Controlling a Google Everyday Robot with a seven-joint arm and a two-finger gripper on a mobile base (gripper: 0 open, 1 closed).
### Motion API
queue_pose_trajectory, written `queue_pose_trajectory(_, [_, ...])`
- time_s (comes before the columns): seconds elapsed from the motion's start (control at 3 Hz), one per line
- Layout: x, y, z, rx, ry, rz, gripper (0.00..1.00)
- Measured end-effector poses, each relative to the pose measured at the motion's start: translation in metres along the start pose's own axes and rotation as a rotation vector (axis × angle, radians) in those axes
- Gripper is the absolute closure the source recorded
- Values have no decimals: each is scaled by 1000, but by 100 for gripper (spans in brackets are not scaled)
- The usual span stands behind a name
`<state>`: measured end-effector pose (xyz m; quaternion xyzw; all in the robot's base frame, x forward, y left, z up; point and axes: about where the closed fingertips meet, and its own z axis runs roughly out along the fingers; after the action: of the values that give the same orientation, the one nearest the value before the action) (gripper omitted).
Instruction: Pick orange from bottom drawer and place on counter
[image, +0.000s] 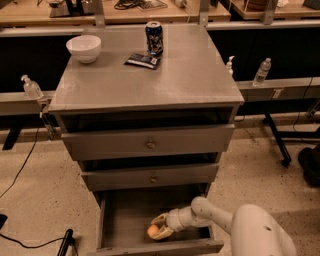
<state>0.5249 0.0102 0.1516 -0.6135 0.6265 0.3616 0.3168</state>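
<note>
The bottom drawer (125, 220) is pulled open at the foot of the grey cabinet. The orange (152, 230) lies on its grey floor near the front wall. My gripper (156, 228) reaches into the drawer from the right, and its pale fingers stand on either side of the orange. The orange still seems to rest on the drawer floor. The counter (190, 75) is the flat grey top of the cabinet, far above the gripper.
On the counter stand a white bowl (84, 48), a soda can (154, 38) and a dark packet (142, 60). The two upper drawers with round knobs (149, 145) are partly pushed in, overhanging the bottom drawer. My white arm (240, 225) fills the lower right. Bottles (262, 71) hang on rails beside the cabinet.
</note>
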Motion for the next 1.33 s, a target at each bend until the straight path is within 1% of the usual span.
queue_pose_trajectory(0.33, [-49, -3, -39, 106, -94, -88, 100])
queue_pose_trajectory(0.67, [-133, 3, -119, 252, -194, -223, 100])
queue_pose_trajectory(1.0, [-182, 15, -165, 281, -267, -257, 100])
queue_pose_trajectory(1.33, [-228, 31, -201, 207, -360, -286, 100])
